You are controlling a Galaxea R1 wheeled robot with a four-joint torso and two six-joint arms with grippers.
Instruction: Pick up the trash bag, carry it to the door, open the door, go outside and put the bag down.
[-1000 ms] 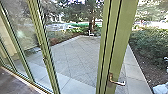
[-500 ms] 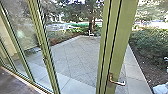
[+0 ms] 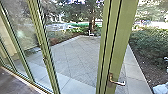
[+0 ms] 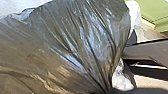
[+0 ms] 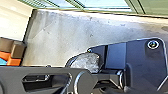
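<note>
The dark, see-through trash bag (image 4: 82, 42) looms large in the left wrist view, its folds drawn together into a narrow bunch where my left gripper (image 4: 108, 90) is shut on it. In the head view, the green-framed door (image 3: 120, 45) has a metal lever handle (image 3: 117, 82) low on its wide upright. Whether the door stands ajar, I cannot tell. What my right gripper is doing is unclear.
Glass panels in green frames (image 3: 46, 60) stand left of the door. Beyond lie a paved yard (image 3: 75, 57) and bushes (image 3: 150, 45). Indoor floor (image 5: 57, 32) borders a pale wall (image 5: 15, 20), with brown and orange items (image 5: 15, 53) beside it.
</note>
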